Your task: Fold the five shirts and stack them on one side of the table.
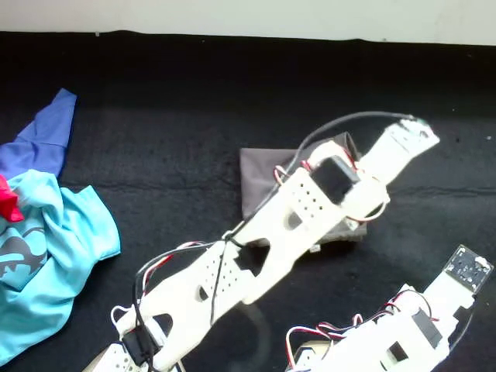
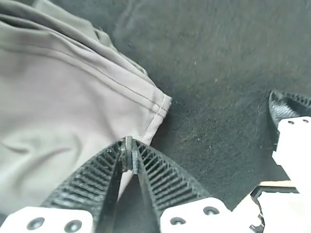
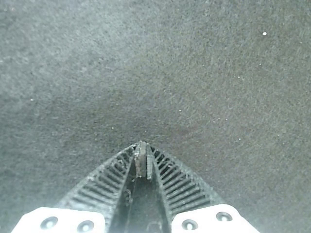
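Far left of worktop [image 1: 170, 101]: teal shirt [image 1: 54, 256] and blue shirt [image 1: 45, 138] heaped, unfolded. Centre: grey shirt [image 1: 262, 182] folded flat. My left fingers [image 2: 128, 156] closed, empty, over its hemmed corner. My right fingers [image 3: 141, 164] closed, empty, above bare worktop.

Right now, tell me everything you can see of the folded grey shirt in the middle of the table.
The folded grey cloth shirt lies flat as a rough rectangle on the black felt-like table cover, layers stacked. A double-stitched hem ends at one corner. The white left arm crosses over it; the shut left gripper sits at its edge, contact unclear.
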You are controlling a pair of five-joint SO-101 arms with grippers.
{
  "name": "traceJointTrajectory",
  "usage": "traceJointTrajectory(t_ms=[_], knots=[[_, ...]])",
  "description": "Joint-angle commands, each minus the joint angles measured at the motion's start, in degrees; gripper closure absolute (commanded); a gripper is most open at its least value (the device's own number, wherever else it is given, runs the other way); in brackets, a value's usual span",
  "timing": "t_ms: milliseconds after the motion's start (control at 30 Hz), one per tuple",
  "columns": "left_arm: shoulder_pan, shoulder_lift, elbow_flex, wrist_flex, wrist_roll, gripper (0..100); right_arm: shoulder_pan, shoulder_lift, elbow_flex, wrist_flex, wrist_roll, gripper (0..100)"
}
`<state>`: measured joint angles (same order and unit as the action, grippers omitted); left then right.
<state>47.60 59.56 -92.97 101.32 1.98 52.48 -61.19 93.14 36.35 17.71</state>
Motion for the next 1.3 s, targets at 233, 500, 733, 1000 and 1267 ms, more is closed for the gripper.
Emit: traceJointTrajectory(t_ms=[233,500,733,1000,1267], knots=[[-4.7,9.54,-2.24,0.0,0.18,99,-1.63,-0.13,0.48,-0.57,0.09,99.2],[-20.09,10.51,-1.98,-2.11,0.18,99,-1.63,-0.22,0.48,-0.48,0.09,99.2],[-26.59,13.85,-0.13,-10.81,0.44,99,-1.8,-0.31,-11.12,10.86,-0.18,99.2],[-29.23,17.89,-0.48,-11.08,0.26,99,-20.0,1.01,-43.82,34.51,-0.35,99.2],[-30.99,18.42,-0.13,-10.99,0.44,99,-46.99,17.19,-45.76,29.49,-3.87,99.2]])
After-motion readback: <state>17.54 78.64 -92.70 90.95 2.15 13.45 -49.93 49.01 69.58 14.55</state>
